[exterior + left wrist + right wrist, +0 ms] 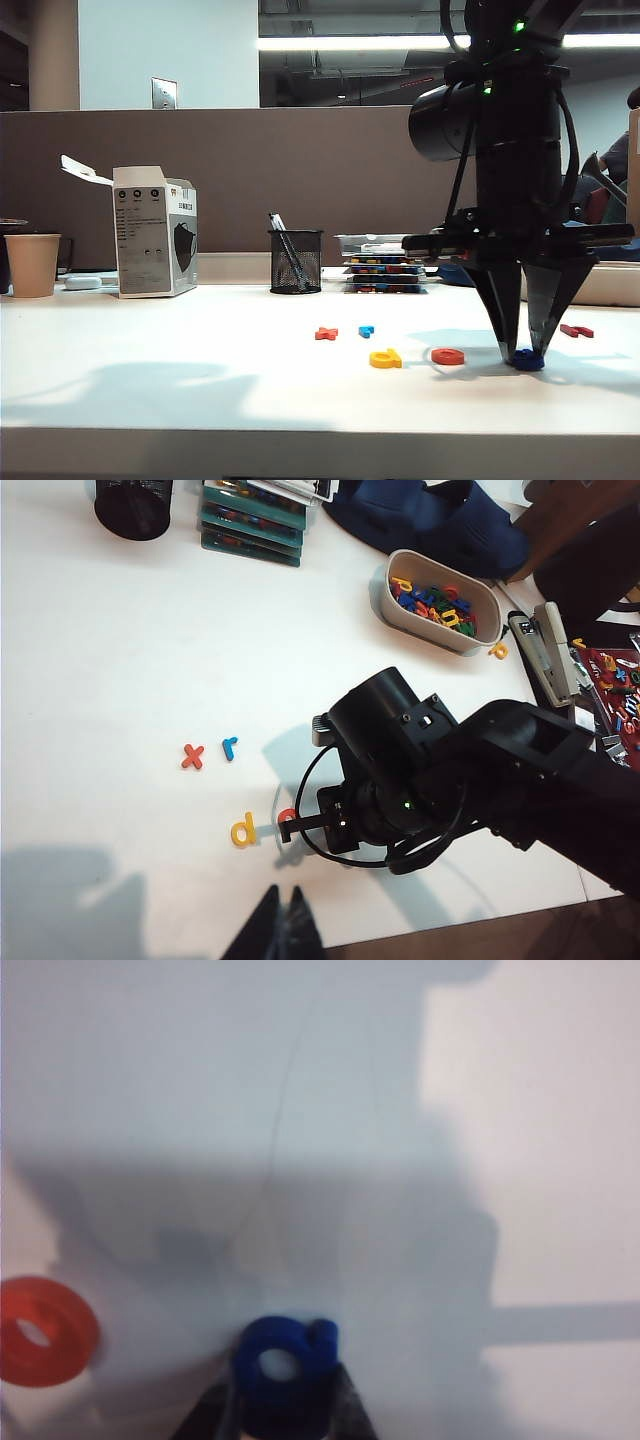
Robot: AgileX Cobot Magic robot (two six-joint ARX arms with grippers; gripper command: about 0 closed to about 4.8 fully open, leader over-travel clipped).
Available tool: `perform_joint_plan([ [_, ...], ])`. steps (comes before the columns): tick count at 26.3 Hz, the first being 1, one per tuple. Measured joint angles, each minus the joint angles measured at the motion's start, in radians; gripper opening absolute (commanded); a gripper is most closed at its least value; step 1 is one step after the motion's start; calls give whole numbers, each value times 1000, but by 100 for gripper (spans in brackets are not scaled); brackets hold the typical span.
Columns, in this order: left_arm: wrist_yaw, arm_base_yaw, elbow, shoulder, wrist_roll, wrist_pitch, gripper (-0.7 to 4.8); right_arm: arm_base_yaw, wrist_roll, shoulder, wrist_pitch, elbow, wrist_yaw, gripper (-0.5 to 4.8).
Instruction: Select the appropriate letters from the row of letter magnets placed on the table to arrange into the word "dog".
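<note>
Right gripper (521, 350): lower right of the exterior view, pointing straight down at the table; finger tips at the tabletop, pinched on the dark blue "g" (527, 359). In the right wrist view (285, 1415) the two dark fingers flank the "g" (285, 1375) on both sides.
Dark blue "g": flat on the table between those fingers, just right of the orange-red "o" (447, 356); a little apart from it in the wrist view (40, 1330).
Orange-red "o": lying flat, right of the yellow "d" (385, 358), close but apart. In the left wrist view it is half hidden behind the right arm (288, 817).
Yellow "d": flat, lower centre of the exterior view; also seen in the left wrist view (243, 831).
Order, left to right, front line: d, o, g.
Left gripper (283, 920): bottom edge of the left wrist view, dark fingers lying close together, nothing between them; hovers above the near table edge, apart from every letter.
Other magnets: orange-red x (326, 333) and light blue letter (366, 330) side by side behind the "d"; dark red magnet (576, 330) right of the right gripper.
Table (150, 370): white, brown partition behind.
Back of table: mesh pen cup (296, 261), stacked trays (385, 265), white box (155, 232), paper cup (32, 264).
Far right, left wrist view: tub of mixed letters (440, 602).
</note>
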Motion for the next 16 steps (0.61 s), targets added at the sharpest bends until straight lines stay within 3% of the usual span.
perform_joint_plan([
  [7,0,0,0,0,0,0,-5,0,0,0,39,0,0,45],
  [11,0,0,0,0,0,0,-5,0,-2,0,41,0,0,122],
  [15,0,0,0,0,0,0,-5,0,-2,2,34,-2,0,123],
  [16,0,0,0,0,0,0,-5,0,-2,2,34,-2,0,153],
])
